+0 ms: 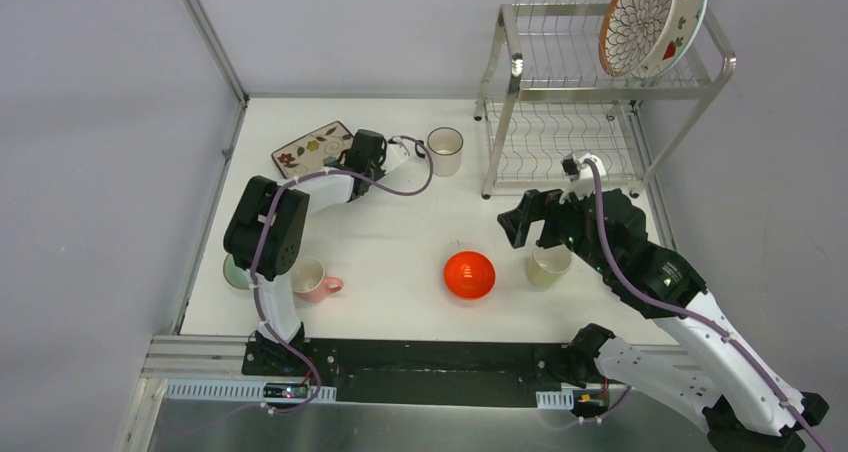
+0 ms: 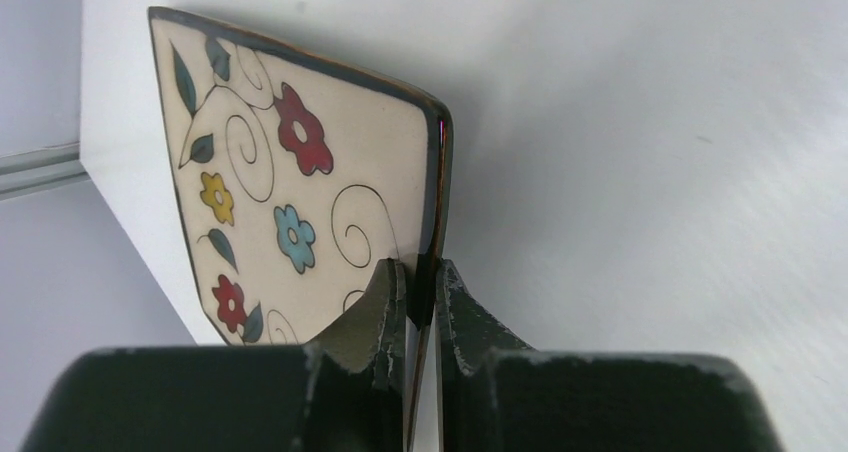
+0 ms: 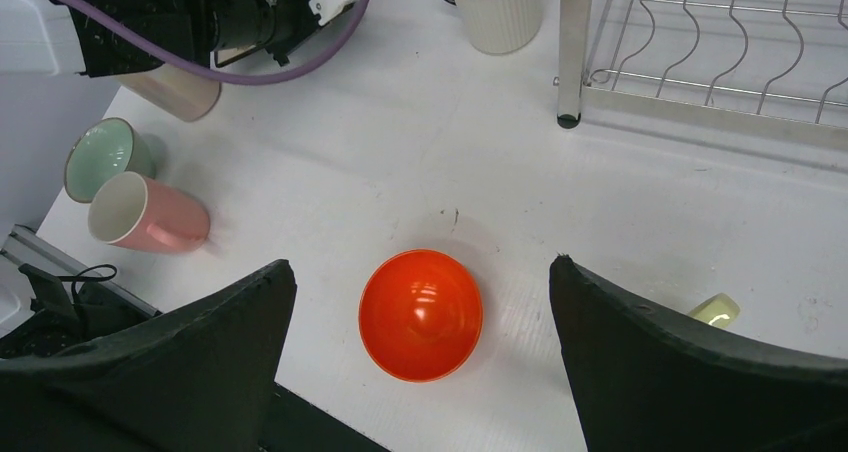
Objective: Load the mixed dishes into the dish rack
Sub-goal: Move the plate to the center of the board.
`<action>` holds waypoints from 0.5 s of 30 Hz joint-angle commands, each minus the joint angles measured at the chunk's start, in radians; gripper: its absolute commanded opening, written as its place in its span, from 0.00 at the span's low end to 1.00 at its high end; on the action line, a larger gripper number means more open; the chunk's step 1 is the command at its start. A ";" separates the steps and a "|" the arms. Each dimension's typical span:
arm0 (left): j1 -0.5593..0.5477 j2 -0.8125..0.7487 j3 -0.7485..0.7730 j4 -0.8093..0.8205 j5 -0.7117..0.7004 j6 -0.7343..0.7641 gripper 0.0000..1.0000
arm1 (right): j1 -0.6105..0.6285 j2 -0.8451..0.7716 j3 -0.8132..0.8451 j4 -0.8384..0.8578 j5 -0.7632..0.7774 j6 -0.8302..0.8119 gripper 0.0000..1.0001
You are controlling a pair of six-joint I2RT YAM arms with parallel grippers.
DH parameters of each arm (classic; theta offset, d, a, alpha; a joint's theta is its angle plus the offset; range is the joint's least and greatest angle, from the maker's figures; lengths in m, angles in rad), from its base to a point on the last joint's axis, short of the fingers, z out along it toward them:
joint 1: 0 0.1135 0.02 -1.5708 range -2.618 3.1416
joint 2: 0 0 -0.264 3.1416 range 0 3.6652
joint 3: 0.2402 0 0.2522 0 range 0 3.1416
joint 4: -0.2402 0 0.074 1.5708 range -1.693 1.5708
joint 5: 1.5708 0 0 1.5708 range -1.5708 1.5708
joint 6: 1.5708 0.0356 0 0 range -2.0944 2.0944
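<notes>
Floral plate [image 1: 312, 148], asks A: where does it lie from the rack [image 1: 520, 92]?

B: Well to the left of the rack, on the far part of the table [image 1: 400, 227]. A white cup [image 1: 445, 150] stands between the two.

A: Which arm has it?

B: The left. The left tool [image 2: 420, 272] is pinched narrow on the plate's rack-side rim, with one finger over the patterned face and one behind it. I cannot tell whether the plate is clear of the table.

A: And the other one?

B: The right tool [image 1: 530, 222] is spread wide and holds nothing. It hangs just in front of the rack, over a yellow cup [image 1: 548, 267] and beside the red bowl [image 1: 469, 274]. It is nearer the rack, but well apart from the plate.

A: So what does the move turn on?

B: The carry runs rightward to the rack, past the white cup. The plate's long axis points roughly toward the rack. Two round plates [image 1: 640, 22] stand on edge at the upper shelf's right end, so I judge the plate must go up on edge into a slot left of them.
</notes>
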State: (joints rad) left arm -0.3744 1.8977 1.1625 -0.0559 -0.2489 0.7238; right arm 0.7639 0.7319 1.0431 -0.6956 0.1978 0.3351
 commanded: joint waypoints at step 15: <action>-0.347 -0.205 -0.232 -0.037 -0.038 -0.270 0.00 | 0.005 -0.034 -0.018 0.036 0.047 0.062 1.00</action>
State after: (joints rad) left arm -0.6533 1.7477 0.9668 -0.0868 -0.3210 0.5835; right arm 0.7639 0.7002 1.0393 -0.6945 0.2070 0.3611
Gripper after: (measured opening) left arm 0.069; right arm 0.996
